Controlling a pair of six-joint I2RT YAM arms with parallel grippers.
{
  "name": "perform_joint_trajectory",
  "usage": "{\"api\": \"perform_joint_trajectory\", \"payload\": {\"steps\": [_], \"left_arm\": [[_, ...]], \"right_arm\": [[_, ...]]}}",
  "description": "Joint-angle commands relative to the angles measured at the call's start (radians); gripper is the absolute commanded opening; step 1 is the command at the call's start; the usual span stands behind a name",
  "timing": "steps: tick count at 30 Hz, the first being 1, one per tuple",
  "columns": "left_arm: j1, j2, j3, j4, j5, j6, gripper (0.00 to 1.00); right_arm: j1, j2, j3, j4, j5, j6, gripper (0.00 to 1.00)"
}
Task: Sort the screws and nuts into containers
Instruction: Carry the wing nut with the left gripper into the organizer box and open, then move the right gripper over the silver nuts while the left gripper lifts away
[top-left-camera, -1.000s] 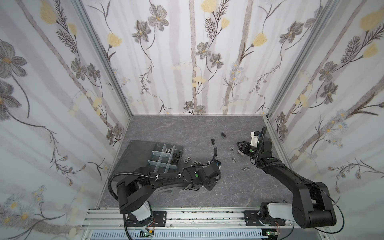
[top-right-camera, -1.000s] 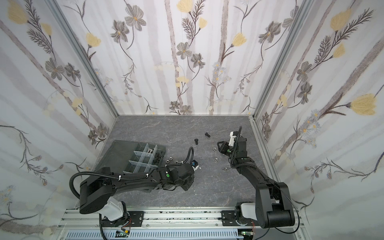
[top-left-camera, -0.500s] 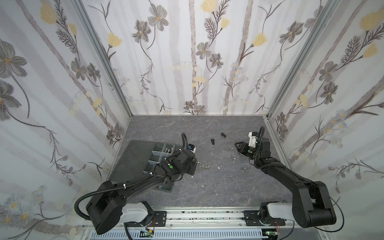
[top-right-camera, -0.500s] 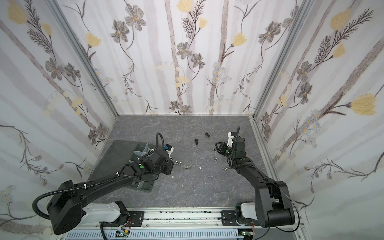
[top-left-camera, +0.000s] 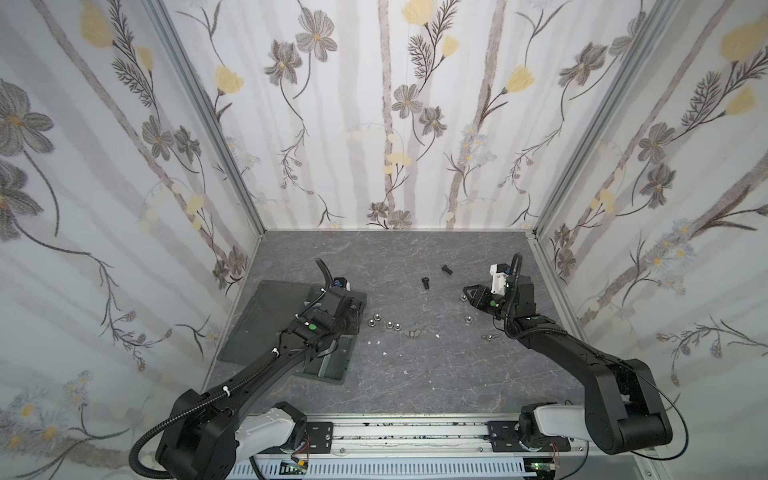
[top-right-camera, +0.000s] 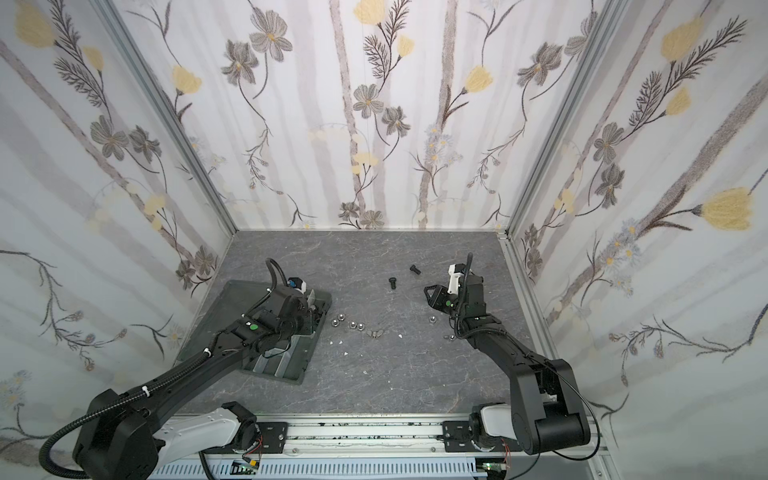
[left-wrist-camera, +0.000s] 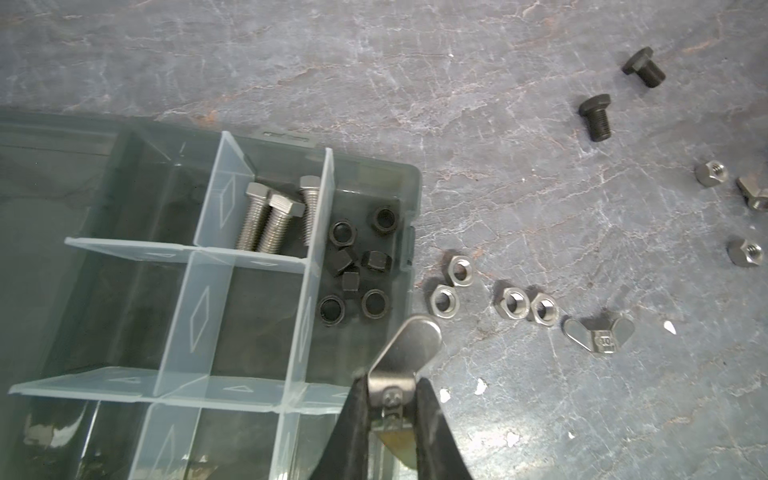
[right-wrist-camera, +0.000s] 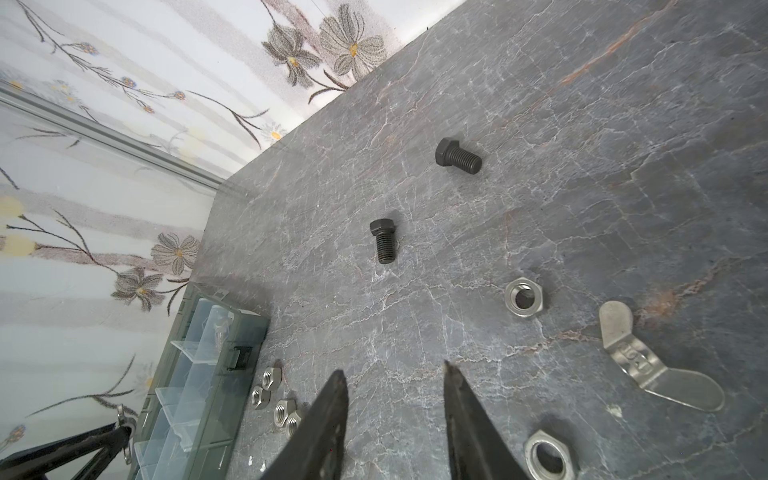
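Observation:
My left gripper (left-wrist-camera: 392, 384) is shut on a silver wing nut (left-wrist-camera: 415, 345), held over the near right edge of the dark grey tray (left-wrist-camera: 411, 199). One of the tray's containers holds silver screws (left-wrist-camera: 270, 220), and the one beside it holds black nuts (left-wrist-camera: 357, 266). Silver hex nuts (left-wrist-camera: 451, 286) and another wing nut (left-wrist-camera: 598, 338) lie on the floor just right of the tray. My right gripper (right-wrist-camera: 395, 370) hangs open and empty over bare floor. Ahead of it lie two black screws (right-wrist-camera: 382, 241), with a hex nut (right-wrist-camera: 523, 297) and a wing nut (right-wrist-camera: 648, 365) beside it.
The tray's flat lid (top-left-camera: 266, 316) lies open to the left of the tray (top-left-camera: 332, 370), near the left wall. Small white flecks (top-left-camera: 384, 354) dot the grey floor. Floral walls close in three sides. A rail runs along the front edge (top-left-camera: 415, 432).
My left arm has swung from the front middle of the floor back and left to over the tray. My right gripper has drifted slightly and stays open.

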Motion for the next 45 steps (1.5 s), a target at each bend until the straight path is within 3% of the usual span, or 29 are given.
{"api": "perform_joint_trajectory", "payload": {"steps": [1, 8, 22, 32, 45], "left_arm": [[0.045, -0.012, 0.0, -0.013, -0.021, 0.016, 0.17], [0.165, 0.012, 0.007, -0.022, 0.016, 0.04, 0.17], [0.265, 0.103, 0.011, -0.002, 0.032, 0.036, 0.2], [0.282, 0.133, 0.024, 0.0, 0.053, 0.034, 0.39], [0.253, -0.041, 0.074, -0.064, 0.127, 0.083, 0.61]], "right_arm": [[0.008, 0.005, -0.001, 0.04, -0.019, 0.005, 0.4], [0.023, 0.013, -0.002, 0.052, -0.025, 0.006, 0.4], [0.045, 0.018, -0.003, 0.079, -0.044, 0.023, 0.4], [0.049, 0.0, 0.003, 0.056, -0.028, 0.008, 0.4], [0.075, 0.04, 0.101, -0.114, 0.016, -0.07, 0.42]]}}
